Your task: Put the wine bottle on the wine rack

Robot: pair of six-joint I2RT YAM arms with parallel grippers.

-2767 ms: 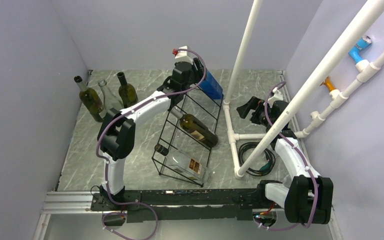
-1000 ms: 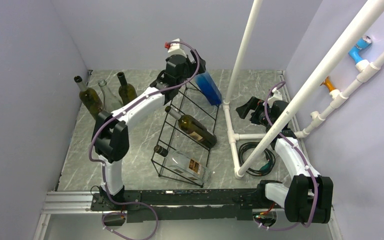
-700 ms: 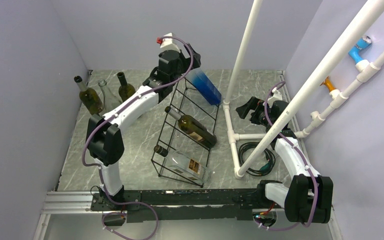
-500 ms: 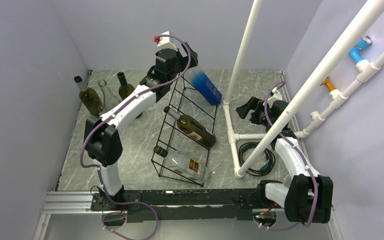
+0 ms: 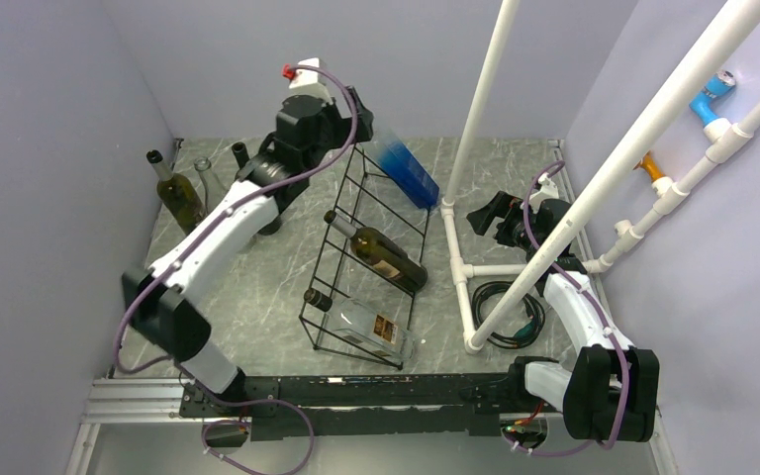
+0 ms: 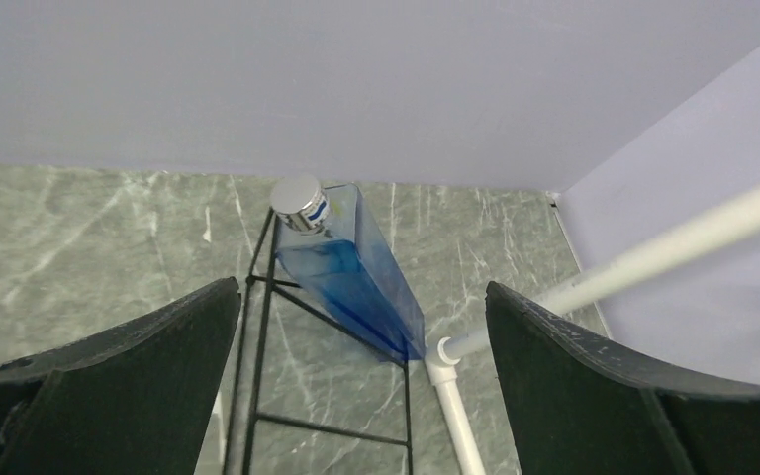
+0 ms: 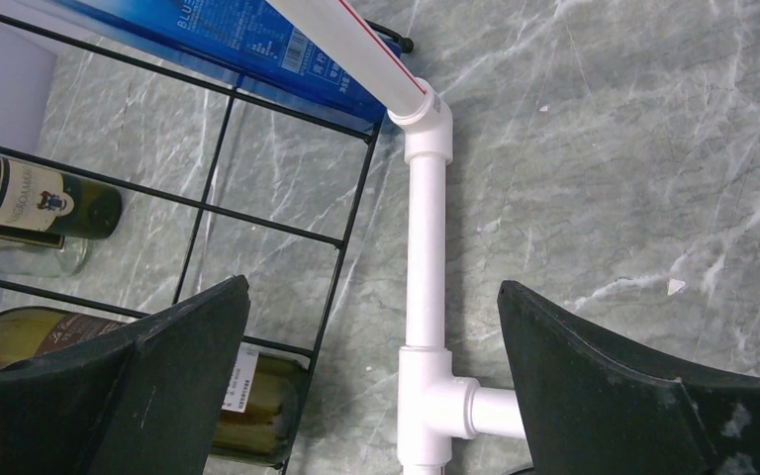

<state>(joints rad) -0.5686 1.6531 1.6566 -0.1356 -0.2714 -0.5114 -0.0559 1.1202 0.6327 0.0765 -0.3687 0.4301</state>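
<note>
The black wire wine rack (image 5: 361, 259) stands mid-floor. A blue square wine bottle (image 5: 408, 170) lies slanted in its far slot, silver cap (image 6: 297, 202) up. A green bottle (image 5: 382, 253) and a clear bottle (image 5: 364, 323) lie in the nearer slots. My left gripper (image 5: 348, 111) hangs open and empty, up and to the left of the blue bottle (image 6: 354, 279), apart from it. My right gripper (image 5: 485, 213) is open and empty over the white pipe frame (image 7: 426, 247), right of the rack (image 7: 346, 247).
Two green bottles (image 5: 180, 196) (image 5: 245, 156) and a clear one (image 5: 203, 178) stand at the back left, one partly hidden by my left arm. White pipes (image 5: 475, 119) rise right of the rack. A black cable coil (image 5: 503, 302) lies on the floor. Walls close in all round.
My left gripper has let go of the blue bottle and drawn back up and to the left. The bottle stays on the rack. The right arm has not moved.
</note>
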